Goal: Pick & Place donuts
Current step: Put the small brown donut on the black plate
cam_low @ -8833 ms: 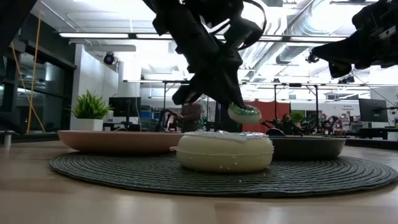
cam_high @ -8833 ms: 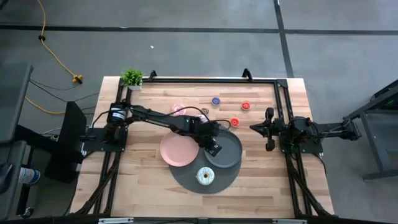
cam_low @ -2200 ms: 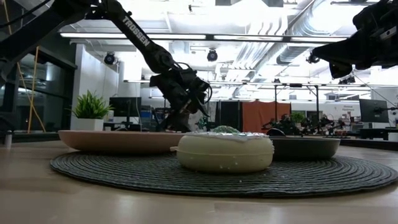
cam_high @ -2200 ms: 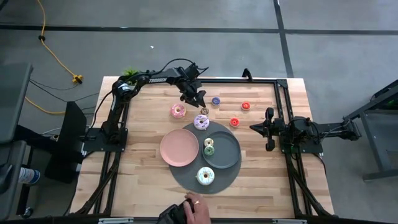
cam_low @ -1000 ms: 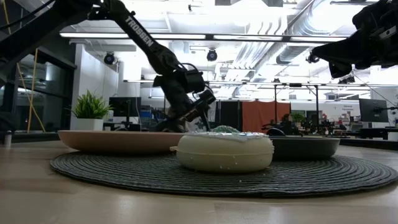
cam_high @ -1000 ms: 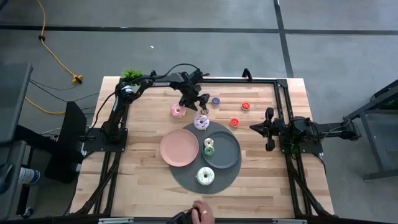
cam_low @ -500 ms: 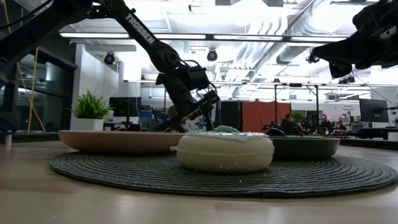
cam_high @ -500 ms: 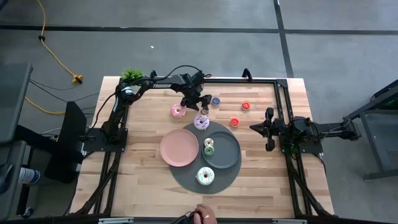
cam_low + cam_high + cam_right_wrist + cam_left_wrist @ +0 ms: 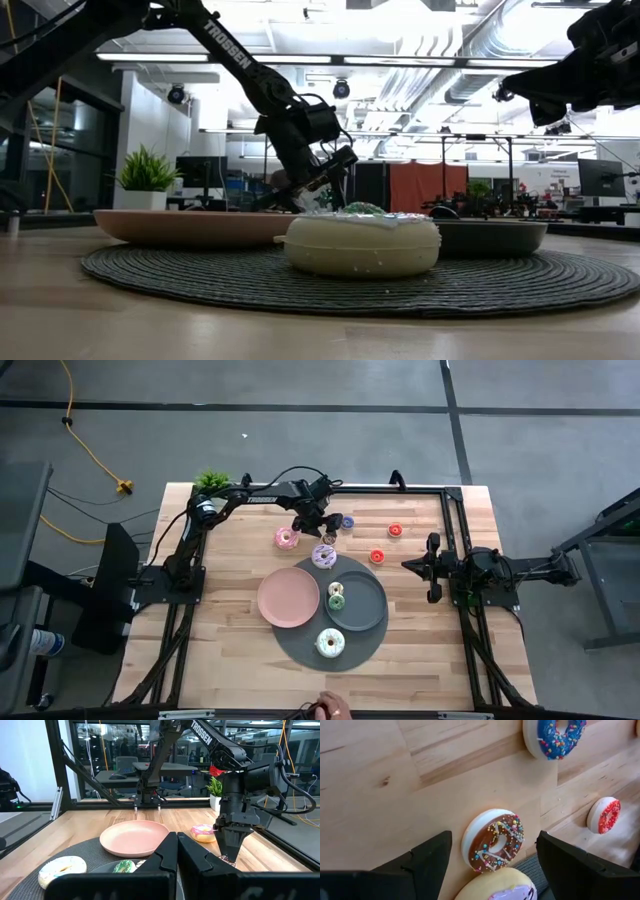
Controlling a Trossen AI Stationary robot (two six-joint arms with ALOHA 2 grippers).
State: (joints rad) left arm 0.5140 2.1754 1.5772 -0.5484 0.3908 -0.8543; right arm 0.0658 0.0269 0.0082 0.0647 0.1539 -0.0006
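My left gripper (image 9: pixel 325 528) hangs open over a tiny brown donut (image 9: pixel 494 840) that lies flat on the wood. Its fingers stand on either side of the donut, apart from it. A tiny blue donut (image 9: pixel 347 521) and two tiny red ones (image 9: pixel 395 530) (image 9: pixel 377 556) lie beyond. A pink-iced donut (image 9: pixel 287 538) lies on the wood and a lilac-iced one (image 9: pixel 323 556) at the mat's far edge. A tiny green donut (image 9: pixel 337 600) sits in the grey plate (image 9: pixel 368 610). A white donut (image 9: pixel 330 643) rests on the mat. My right gripper (image 9: pixel 408 565) waits shut at the right.
A dark round woven mat (image 9: pixel 300 650) carries the pink plate (image 9: pixel 288 598) and the grey plate. A potted plant (image 9: pixel 211 484) stands at the far left corner. A black frame runs along the table's edges. A person's hand (image 9: pixel 325 710) shows at the near edge.
My left gripper has shifted a little toward the table's right edge, still open, and now stands over the brown donut. The person's hand at the near edge has drawn back.
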